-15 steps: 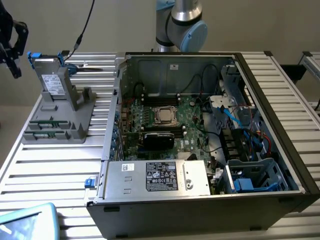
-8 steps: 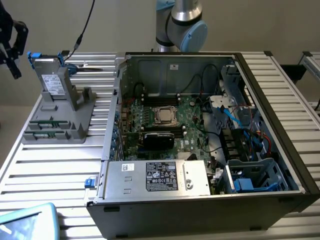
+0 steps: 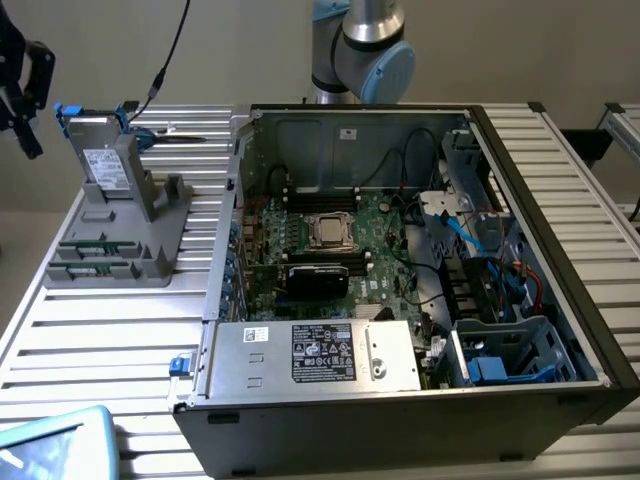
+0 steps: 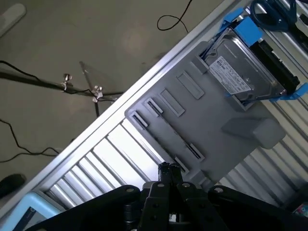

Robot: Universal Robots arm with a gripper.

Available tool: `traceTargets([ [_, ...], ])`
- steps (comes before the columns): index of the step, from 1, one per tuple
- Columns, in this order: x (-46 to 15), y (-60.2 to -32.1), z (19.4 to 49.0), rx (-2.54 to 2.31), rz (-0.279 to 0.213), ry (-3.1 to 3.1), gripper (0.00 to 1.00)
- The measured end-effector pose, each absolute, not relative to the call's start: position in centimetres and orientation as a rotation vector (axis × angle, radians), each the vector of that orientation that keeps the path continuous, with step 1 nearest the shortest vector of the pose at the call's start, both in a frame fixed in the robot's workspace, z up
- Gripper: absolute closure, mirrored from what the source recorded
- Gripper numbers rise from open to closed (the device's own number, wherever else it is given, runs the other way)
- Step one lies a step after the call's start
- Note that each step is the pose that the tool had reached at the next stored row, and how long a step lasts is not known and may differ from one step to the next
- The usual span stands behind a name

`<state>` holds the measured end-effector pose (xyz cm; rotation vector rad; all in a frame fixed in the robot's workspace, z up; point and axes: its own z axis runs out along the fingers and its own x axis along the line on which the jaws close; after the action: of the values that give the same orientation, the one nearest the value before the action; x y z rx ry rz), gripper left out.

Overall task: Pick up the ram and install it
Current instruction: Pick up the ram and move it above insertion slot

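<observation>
Two green ram sticks [image 3: 95, 243] [image 3: 93, 268] lie on edge in slots at the front of a grey holder block [image 3: 150, 262] on the slatted table, at the exterior view's left. My gripper [image 3: 28, 135] hangs in the air above and beyond the holder's left side, apart from it. In the wrist view its black fingertips [image 4: 168, 169] are pressed together with nothing between them, above the holder's [image 4: 211, 115] ram-slot edge. The open computer case [image 3: 420, 260] shows the motherboard [image 3: 390, 250] with a CPU socket [image 3: 328, 232] and dark memory slots [image 3: 320, 192] beside it.
A grey drive [image 3: 105, 160] [image 4: 245, 72] with a white sticker and blue tabs stands upright at the holder's back. A silver power supply [image 3: 315, 355] sits at the case's front. Cables and a drive cage [image 3: 500, 350] fill the case's right side. The arm's base [image 3: 365, 50] stands behind the case.
</observation>
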<state>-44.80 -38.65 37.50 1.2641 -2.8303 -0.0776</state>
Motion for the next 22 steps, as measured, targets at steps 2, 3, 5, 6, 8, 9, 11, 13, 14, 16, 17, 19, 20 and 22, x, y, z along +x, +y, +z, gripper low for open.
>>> traceTargets([
  [2, -44.8, -38.65, 37.49, 1.314, -0.076, -2.806, 0.89],
  [3, -44.8, -38.65, 37.49, 1.339, -0.076, -2.794, 0.89],
  [5, -44.8, -38.65, 37.47, 1.391, -0.075, -2.767, 0.89],
  [6, -44.8, -38.65, 37.47, 1.416, -0.074, -2.754, 0.89],
  [8, -44.8, -38.65, 37.46, 1.465, -0.073, -2.728, 0.89],
  [9, -44.8, -38.65, 37.46, 1.489, -0.072, -2.714, 0.89],
  [11, -44.8, -38.65, 37.45, 1.537, -0.071, -2.686, 0.89],
  [13, -44.8, -38.65, 37.43, 1.587, -0.069, -2.656, 0.89],
  [14, -44.8, -38.65, 37.43, 1.611, -0.069, -2.641, 0.89],
  [16, -44.8, -38.65, 37.42, 1.657, -0.068, -2.612, 0.89],
  [17, -44.8, -38.65, 37.42, 1.68, -0.067, -2.596, 0.89],
  [19, -44.8, -38.65, 37.4, 1.728, -0.065, -2.564, 0.89],
  [20, -44.8, -38.65, 37.4, 1.75, -0.065, -2.548, 0.89],
  [22, -44.8, -38.65, 37.38, 1.795, -0.063, -2.516, 0.89],
])
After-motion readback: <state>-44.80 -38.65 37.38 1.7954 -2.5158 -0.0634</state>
